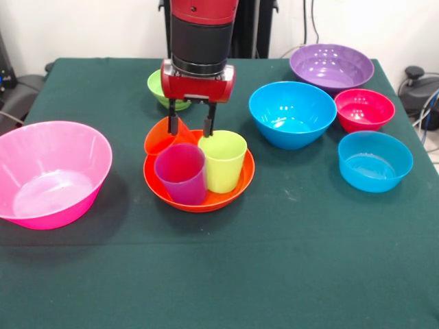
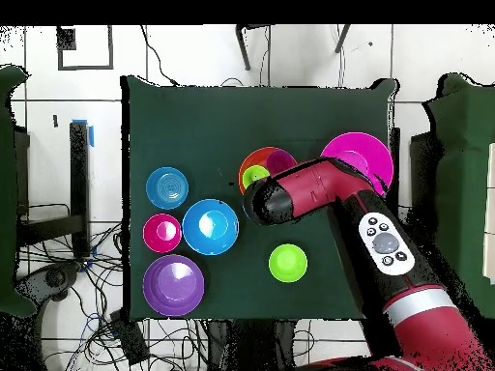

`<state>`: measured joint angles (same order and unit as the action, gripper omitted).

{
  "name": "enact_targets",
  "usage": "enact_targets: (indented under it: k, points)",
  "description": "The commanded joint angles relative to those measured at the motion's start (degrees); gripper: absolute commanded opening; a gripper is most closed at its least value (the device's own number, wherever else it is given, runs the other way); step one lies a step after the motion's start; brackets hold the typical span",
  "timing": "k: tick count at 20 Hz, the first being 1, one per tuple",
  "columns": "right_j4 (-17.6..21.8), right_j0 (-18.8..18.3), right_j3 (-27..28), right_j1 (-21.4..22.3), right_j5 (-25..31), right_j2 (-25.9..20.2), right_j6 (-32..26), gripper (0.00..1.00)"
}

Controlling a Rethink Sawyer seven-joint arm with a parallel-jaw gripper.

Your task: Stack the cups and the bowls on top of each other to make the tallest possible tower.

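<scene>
An orange bowl (image 1: 236,190) sits mid-table and holds three cups. The purple cup (image 1: 182,175) and the lime green cup (image 1: 223,161) stand upright in it. The orange cup (image 1: 158,140) leans tilted at the bowl's far left rim. My gripper (image 1: 191,127) hangs straight down over the bowl's far side, open. One finger (image 1: 173,123) is in the orange cup's mouth, the other beside the green cup. In the overhead view the arm (image 2: 290,198) hides the gripper; the bowl (image 2: 253,156), purple cup (image 2: 282,162) and green cup (image 2: 254,177) show.
A big pink bowl (image 1: 68,147) stands at the left. A small green bowl (image 1: 156,86) sits behind the gripper. At the right are a blue bowl (image 1: 291,113), a purple bowl (image 1: 331,67), a small red bowl (image 1: 364,110) and a small light blue bowl (image 1: 374,161).
</scene>
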<state>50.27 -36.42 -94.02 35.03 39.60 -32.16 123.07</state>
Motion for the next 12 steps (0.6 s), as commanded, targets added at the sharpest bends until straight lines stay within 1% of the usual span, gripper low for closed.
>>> enact_targets:
  k: [1, 5, 7, 12]
  points:
    - [2.84, -0.29, -1.61, -2.79, -2.16, -1.36, -12.52, 1.0]
    - [2.62, -1.19, -1.46, -5.25, -2.97, -2.13, -13.27, 1.0]
    - [2.44, -1.65, -1.47, -5.67, -2.79, -2.61, -14.11, 1.0]
    - [1.62, -2.03, -3.15, -4.48, -2.06, -3.21, -13.85, 1.0]
